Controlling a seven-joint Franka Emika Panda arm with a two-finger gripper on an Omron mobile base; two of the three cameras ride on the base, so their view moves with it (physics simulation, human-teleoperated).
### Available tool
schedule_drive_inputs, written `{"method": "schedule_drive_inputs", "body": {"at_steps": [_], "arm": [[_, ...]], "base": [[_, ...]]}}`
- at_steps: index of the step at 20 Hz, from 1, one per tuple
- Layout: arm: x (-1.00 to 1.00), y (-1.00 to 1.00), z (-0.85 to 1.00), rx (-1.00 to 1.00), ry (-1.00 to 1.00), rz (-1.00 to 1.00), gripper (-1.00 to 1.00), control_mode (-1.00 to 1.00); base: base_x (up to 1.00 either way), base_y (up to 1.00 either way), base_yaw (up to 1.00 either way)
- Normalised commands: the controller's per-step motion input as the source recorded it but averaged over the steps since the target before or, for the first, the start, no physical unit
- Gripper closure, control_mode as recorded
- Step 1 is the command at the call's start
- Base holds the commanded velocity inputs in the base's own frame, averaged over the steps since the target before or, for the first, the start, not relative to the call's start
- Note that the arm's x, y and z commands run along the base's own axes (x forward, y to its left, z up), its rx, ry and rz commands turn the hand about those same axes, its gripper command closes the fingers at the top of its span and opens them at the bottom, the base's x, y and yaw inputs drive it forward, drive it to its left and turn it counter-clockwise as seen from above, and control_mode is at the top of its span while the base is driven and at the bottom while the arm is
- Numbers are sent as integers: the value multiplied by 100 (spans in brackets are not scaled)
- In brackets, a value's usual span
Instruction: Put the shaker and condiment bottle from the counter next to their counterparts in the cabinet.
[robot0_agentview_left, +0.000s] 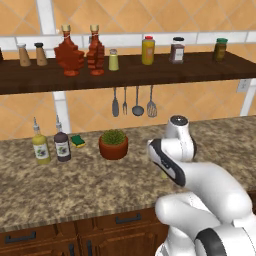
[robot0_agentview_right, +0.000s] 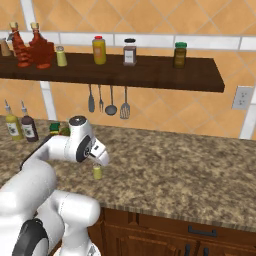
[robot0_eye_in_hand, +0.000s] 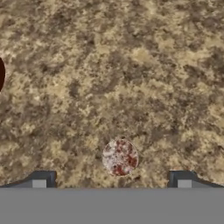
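The small yellow-green shaker with a red-speckled whitish cap (robot0_agentview_right: 97, 172) stands upright near the granite counter's (robot0_agentview_right: 190, 170) front edge, beneath the wide-open gripper (robot0_eye_in_hand: 111, 180). One second shaker (robot0_agentview_left: 113, 60) and two red maple-leaf bottles (robot0_agentview_left: 69, 52) stand on the dark wooden shelf (robot0_agentview_left: 150, 70).

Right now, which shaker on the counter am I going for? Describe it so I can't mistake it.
On the granite counter, look directly under the gripper. The shaker stands there alone: short, yellow-green, speckled cap, unlike the tall pourer bottles near the wall.

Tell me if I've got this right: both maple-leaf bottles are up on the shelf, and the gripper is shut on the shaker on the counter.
Not quite. Both maple-leaf bottles are on the shelf, but the hand view shows the gripper open, its fingertips on either side of the shaker on the counter.
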Motion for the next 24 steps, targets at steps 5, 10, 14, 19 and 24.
{"method": "schedule_drive_inputs", "body": {"at_steps": [5, 10, 14, 19, 24], "arm": [[-28, 0, -94, -3, 14, 0, -100, -100], [20, 0, -18, 5, 2, 0, -100, -100], [71, -2, -12, 0, 0, 0, -100, -100], [20, 0, -16, 1, 0, 0, -100, -100], [0, 0, -32, 5, 0, 0, -100, -100]], "base": [[0, 0, 0], [0, 0, 0], [0, 0, 0], [0, 0, 0], [0, 0, 0]]}}
